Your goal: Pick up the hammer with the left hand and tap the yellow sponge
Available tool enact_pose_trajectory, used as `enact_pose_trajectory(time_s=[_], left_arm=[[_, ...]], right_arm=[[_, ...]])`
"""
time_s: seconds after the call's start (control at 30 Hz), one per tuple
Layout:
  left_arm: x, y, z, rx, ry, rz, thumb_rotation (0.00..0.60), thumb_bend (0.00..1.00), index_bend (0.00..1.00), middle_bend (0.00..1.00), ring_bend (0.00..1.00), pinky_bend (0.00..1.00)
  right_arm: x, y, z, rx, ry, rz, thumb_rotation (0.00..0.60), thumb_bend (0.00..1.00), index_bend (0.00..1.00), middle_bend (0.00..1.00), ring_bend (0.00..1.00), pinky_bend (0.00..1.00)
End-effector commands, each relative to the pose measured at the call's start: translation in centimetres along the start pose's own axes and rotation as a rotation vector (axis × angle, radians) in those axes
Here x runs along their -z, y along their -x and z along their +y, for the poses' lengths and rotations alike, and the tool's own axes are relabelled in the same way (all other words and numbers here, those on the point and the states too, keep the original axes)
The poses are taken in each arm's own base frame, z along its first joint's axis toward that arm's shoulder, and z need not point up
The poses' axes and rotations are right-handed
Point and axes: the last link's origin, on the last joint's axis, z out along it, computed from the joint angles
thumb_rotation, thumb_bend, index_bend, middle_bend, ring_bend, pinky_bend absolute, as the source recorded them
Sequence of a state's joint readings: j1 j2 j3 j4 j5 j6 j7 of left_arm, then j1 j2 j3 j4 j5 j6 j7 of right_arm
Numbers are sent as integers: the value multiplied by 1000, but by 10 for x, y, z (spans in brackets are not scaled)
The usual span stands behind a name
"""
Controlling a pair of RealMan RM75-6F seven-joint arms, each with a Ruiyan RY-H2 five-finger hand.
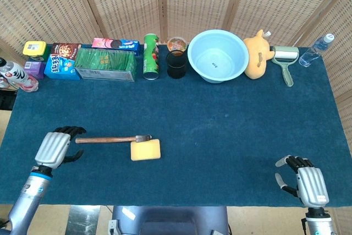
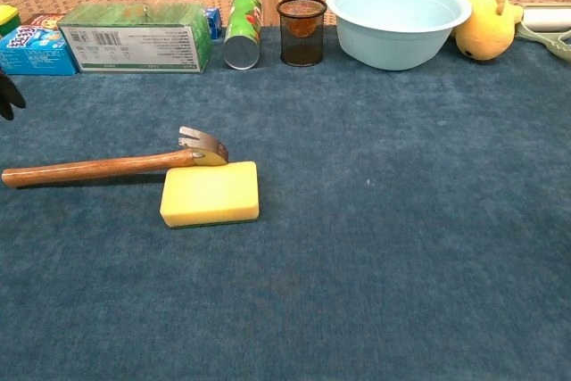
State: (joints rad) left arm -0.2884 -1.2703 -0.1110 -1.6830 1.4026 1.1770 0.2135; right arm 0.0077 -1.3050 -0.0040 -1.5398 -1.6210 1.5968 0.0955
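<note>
Fingers: left hand [image 1: 54, 148] has its fingers [image 1: 72, 131] curled and apart, holding nothing, just beside the butt end of the hammer; right hand [image 1: 311, 184] idle, fingers parted, empty, well apart from the hammer.
Table [image 1: 231, 136]: blue cloth; a snagged fingertip could drag the handle.
Hammer [image 1: 113, 139]: flat, head touching the yellow sponge.
Yellow sponge [image 1: 146, 149]: just beside the hammer head; a careless lift may shove it.
Grasp risk: an end-of-handle hold may let the head droop.

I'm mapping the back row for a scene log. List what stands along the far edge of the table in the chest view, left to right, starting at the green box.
green box → green can → black mesh cup → light blue basin → yellow plush toy
</note>
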Motion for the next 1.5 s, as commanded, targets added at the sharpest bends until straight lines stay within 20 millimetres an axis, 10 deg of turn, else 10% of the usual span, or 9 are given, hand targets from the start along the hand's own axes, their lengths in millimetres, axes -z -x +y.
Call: enact_pose_trajectory(time_s=[0.03, 0.5, 1.5], left_arm=[[-25, 13, 9, -66, 24, -70, 600, 302, 306, 362, 283, 317], [-69, 38, 42, -92, 92, -123, 600, 330, 307, 362, 267, 317], [-84, 57, 77, -71, 236, -309, 600, 605, 366, 426, 388, 475]], right_arm=[[2, -2, 1, 1, 3, 4, 600, 368, 469, 460, 426, 374], [11, -9, 8, 6, 29, 34, 600, 368, 469, 460, 425, 374], [20, -11, 15, -19, 89, 50, 600, 368, 469, 460, 425, 374]])
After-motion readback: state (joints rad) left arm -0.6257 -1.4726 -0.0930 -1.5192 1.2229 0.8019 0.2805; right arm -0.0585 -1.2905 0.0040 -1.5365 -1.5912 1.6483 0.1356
